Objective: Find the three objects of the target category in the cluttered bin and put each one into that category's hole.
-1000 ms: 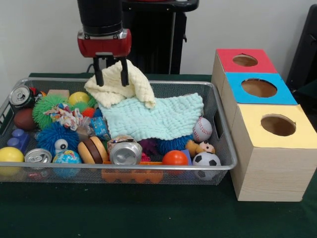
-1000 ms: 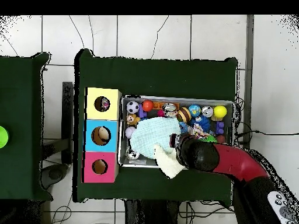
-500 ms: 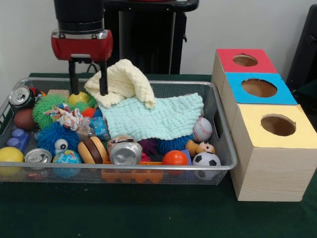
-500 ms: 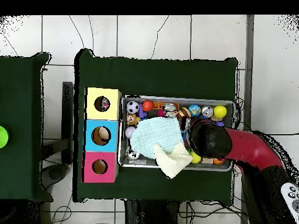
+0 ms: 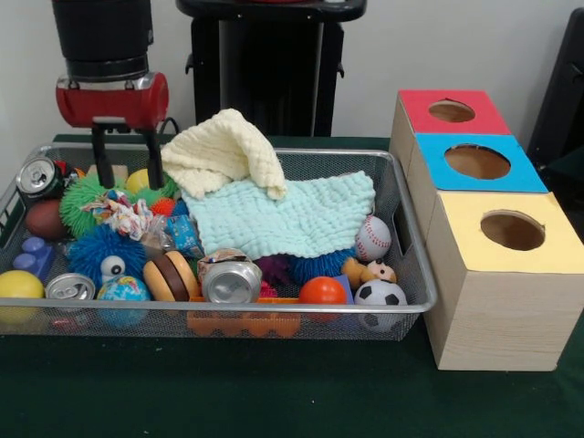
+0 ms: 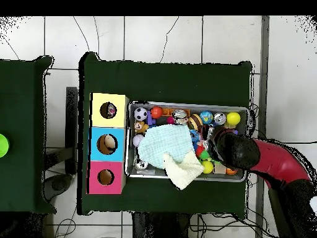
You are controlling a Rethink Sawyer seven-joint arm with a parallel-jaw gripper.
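On the dark green table (image 5: 292, 401), the wire bin (image 5: 415, 274) is crammed rim to rim, open room above and in front of it. Beside it stands the three-hole box (image 5: 493, 274). The pale cloths (image 5: 283, 214) lie mid-bin, the balls (image 5: 324, 290) along its near edge. The gripper (image 5: 128, 178) hangs apart, empty, above the green toy (image 5: 82, 196).

The arm moves sideways, its end effector (image 5: 126, 165) empty (both fingers (image 5: 100, 162) spread apart, pointing straight down).

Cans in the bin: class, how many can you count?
3: one can in the far left corner, one can at the front left, one can front centre. The cloths may hide more.
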